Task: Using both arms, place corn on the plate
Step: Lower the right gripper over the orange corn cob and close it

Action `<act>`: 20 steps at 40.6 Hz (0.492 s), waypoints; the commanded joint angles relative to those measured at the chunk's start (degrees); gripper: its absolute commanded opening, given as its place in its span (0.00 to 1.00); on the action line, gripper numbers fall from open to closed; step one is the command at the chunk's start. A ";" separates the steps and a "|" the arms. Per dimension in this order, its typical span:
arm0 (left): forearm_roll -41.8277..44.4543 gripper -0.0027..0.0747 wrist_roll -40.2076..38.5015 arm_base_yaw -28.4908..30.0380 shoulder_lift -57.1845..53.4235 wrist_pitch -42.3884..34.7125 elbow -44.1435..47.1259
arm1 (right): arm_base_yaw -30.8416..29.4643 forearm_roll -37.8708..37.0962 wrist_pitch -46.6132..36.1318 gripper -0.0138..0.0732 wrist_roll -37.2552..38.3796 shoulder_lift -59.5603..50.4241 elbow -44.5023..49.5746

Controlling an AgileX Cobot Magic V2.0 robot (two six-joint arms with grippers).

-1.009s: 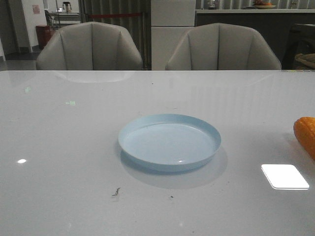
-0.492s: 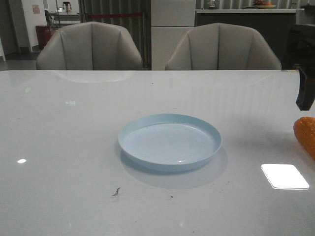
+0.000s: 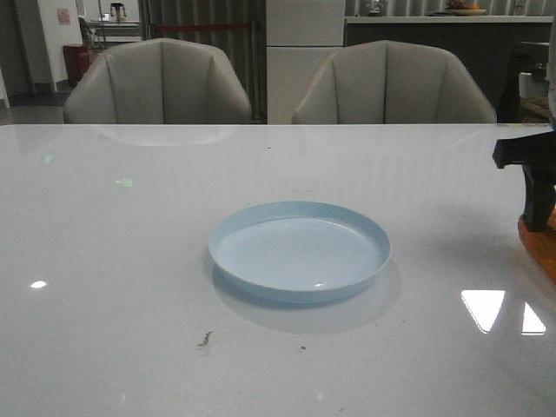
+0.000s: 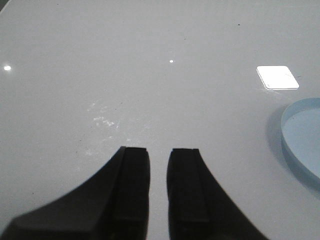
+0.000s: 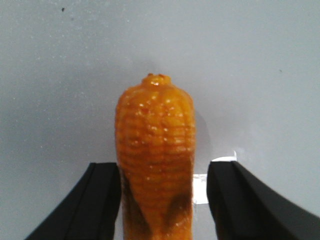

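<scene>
The pale blue plate (image 3: 300, 252) sits empty at the table's middle; its rim also shows in the left wrist view (image 4: 300, 145). The orange corn (image 3: 539, 252) lies at the table's right edge, partly hidden there by my right gripper (image 3: 539, 217). In the right wrist view the corn (image 5: 156, 135) lies lengthwise between the fingers of my right gripper (image 5: 163, 172), which is open around it; one finger is close against the cob, the other stands apart. My left gripper (image 4: 158, 155) hovers over bare table beside the plate, its jaws nearly together and empty.
Two grey chairs (image 3: 161, 82) stand behind the far table edge. A bright light reflection (image 3: 486, 308) lies on the glossy table (image 3: 130, 261) in front of the corn. Small dark specks (image 3: 205, 339) mark the table in front of the plate.
My right gripper has come down from above at the right edge and now covers the far part of the corn. The plate and corn have not moved.
</scene>
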 commanded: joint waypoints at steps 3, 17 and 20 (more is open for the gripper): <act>-0.82 0.29 -0.14 0.09 -0.25 -4.13 -1.66 | -0.27 0.48 -4.34 0.72 0.09 -0.48 -1.81; -0.82 0.29 -0.14 0.09 -0.25 -4.13 -1.66 | -0.27 0.48 -4.80 0.51 -1.21 2.11 -2.19; -0.82 0.29 -0.14 0.09 -0.25 -4.13 -1.66 | -0.20 0.48 -5.06 0.46 -2.35 2.11 -3.42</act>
